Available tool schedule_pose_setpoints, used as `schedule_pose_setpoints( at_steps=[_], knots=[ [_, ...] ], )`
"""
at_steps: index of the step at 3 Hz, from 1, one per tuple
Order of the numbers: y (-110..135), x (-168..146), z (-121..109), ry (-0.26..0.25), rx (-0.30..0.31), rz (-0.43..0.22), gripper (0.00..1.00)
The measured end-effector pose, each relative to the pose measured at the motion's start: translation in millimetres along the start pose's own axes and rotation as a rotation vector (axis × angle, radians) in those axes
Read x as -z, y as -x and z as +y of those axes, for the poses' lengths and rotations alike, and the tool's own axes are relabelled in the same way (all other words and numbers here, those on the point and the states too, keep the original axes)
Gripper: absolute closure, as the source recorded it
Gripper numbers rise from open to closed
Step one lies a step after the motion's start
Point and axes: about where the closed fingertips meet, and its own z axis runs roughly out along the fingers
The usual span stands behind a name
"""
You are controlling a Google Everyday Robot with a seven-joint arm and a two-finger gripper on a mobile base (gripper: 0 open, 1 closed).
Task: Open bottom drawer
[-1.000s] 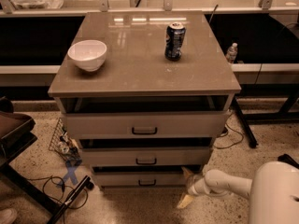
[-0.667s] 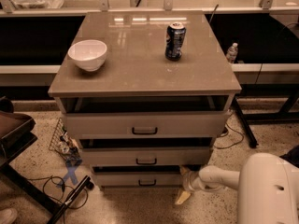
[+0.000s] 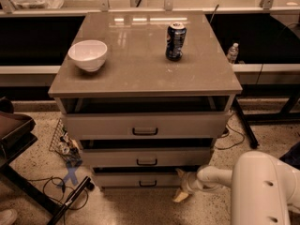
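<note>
1. The tool (image 3: 180, 184) is hovering low, just above the floor (image 3: 140, 210), its two fingers (image 3: 180, 197) standing wide apart and gripping nothing.
2. The arm (image 3: 215, 175) is reaching in from the right, probably because the target is the lowest of three drawers.
3. The bottom drawer (image 3: 122, 179) is lying just left of the tool. Contact: I cannot tell.
4. Its black handle (image 3: 147, 183) is sitting further left, not yet gripped.

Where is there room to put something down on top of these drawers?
The cabinet top is mostly bare: a wide patch between the white bowl and the soda can, plus the whole front strip. It is crowded down low, where the pincer sits at the right end of the bottom drawer.
</note>
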Motion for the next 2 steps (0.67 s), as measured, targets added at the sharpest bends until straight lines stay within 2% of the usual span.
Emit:
schedule_pose_setpoints(
  at_steps=[1, 2],
  knots=[
    [0.4, -23.4, 8.3, 0.056, -0.003, 0.018, 0.42],
    [2.2, -25.0, 9.1, 0.059, 0.000, 0.017, 0.64]
  ],
)
